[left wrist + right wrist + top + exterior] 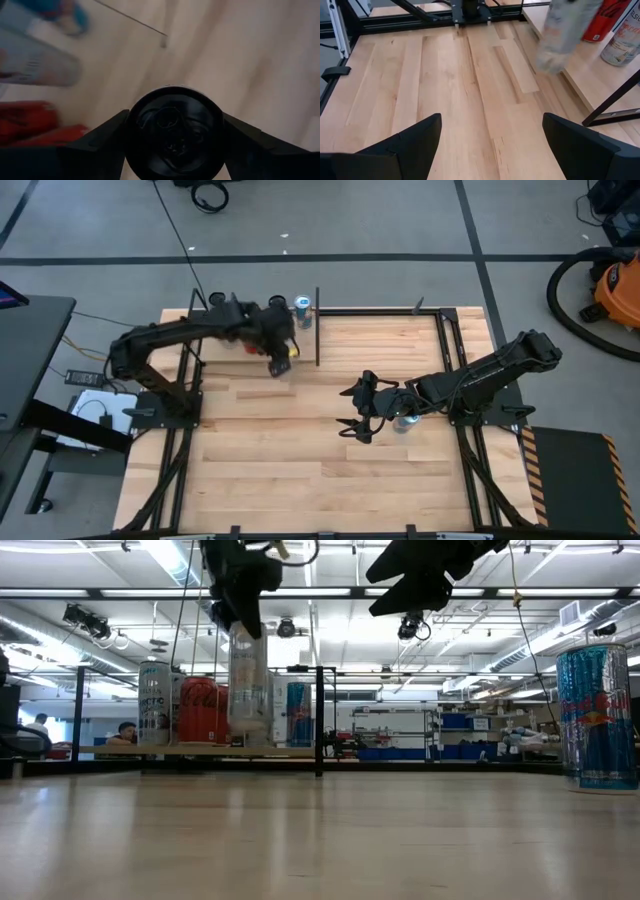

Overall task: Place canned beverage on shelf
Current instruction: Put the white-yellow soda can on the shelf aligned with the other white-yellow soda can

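Observation:
The shelf [222,358] is a pale board with black uprights at the table's far side, left of the middle. On it stand a white can [153,703], red cans [200,710] and a blue can [298,713]. My left gripper [280,352] is shut on a pale silver can [248,680] at the shelf's near right part. This can shows blurred in the right wrist view [559,35]. My right gripper [352,412] is open and empty above the table's middle. A blue-and-silver can [598,715] stands on the table under the right arm. My left gripper pinches the silver can's top end [172,100] between its two fingers [100,137], one on each side of the rim. The fingers come from above, pointing down. The can hangs upright below them [248,690]. I cannot tell whether its bottom touches the shelf board.
The shelf's black upright [319,720] stands just right of the held can. The black frame rails [455,360] run along the table's sides. Bare tabletop [300,470] lies toward the near edge.

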You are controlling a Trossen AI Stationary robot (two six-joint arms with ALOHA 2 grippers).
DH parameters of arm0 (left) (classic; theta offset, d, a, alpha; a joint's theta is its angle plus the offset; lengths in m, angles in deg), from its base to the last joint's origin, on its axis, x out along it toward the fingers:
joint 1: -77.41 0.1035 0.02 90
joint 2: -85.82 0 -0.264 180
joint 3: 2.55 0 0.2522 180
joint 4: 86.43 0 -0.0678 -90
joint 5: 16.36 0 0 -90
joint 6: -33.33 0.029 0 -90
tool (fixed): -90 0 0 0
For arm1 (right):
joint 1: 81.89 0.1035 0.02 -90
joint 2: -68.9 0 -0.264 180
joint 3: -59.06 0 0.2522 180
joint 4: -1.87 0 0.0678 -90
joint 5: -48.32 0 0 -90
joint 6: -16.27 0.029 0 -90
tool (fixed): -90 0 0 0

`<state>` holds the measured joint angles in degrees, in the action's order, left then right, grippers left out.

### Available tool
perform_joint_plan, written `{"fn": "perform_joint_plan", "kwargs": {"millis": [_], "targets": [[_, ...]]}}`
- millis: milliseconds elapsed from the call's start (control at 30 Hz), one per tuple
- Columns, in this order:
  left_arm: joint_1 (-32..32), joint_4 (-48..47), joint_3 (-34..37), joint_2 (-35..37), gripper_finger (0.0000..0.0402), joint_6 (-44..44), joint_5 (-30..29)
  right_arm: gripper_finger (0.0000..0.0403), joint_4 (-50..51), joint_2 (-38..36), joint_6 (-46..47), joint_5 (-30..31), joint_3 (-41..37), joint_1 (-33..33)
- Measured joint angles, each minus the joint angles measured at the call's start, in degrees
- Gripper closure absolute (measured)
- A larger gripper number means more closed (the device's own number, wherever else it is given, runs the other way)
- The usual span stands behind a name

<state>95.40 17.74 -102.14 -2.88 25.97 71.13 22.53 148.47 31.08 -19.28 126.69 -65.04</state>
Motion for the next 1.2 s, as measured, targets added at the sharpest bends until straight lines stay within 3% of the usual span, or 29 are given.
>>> {"fn": "perform_joint_plan", "kwargs": {"millis": [333,1200], "targets": [[11.6,0.6,0.0,-0.6,0.0138,4.3,0.0,0.0046,0.1,0.0,0.0,0.0,0.0,0.0],[12.4,6.0,-0.1,-5.2,0.0137,8.0,-0.5,0.0046,0.2,0.0,0.0,0.0,0.0,0.0]]}}
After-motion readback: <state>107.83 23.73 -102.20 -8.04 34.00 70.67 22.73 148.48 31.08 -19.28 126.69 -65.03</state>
